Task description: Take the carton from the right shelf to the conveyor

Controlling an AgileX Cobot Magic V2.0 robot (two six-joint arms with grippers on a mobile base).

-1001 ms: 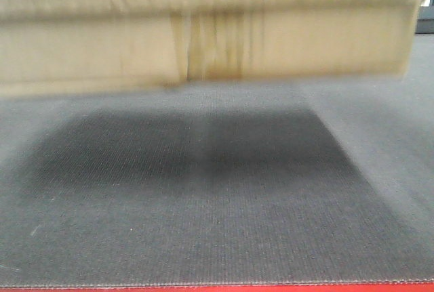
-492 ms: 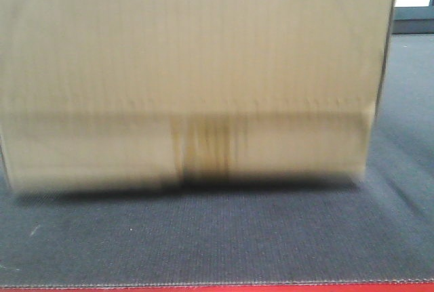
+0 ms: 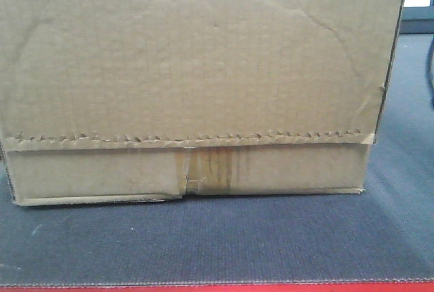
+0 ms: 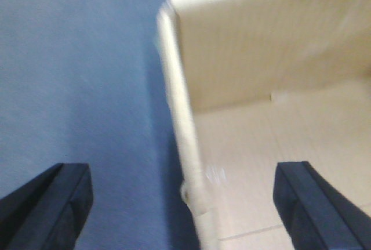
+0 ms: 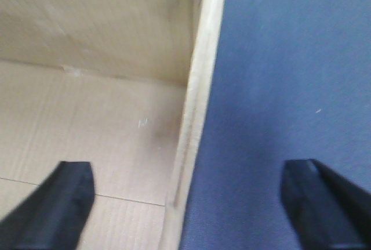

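Carton (image 3: 190,68) sits flat on conveyor (image 3: 203,244). I find left pincer (image 4: 182,203) and right pincer (image 5: 191,200) wide open, empty, each straddling a wall; I judge set-down done.

Left gripper (image 4: 182,209) points downward with jaws spread wide; right gripper (image 5: 185,203) points downward, equally wide.

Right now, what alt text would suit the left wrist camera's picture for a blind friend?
An open-topped cardboard carton stands on a blue-grey conveyor belt, seen blurred from above. The left pincer is open, its two dark fingers straddling the carton's side wall, one over the belt, one over the bare carton floor.
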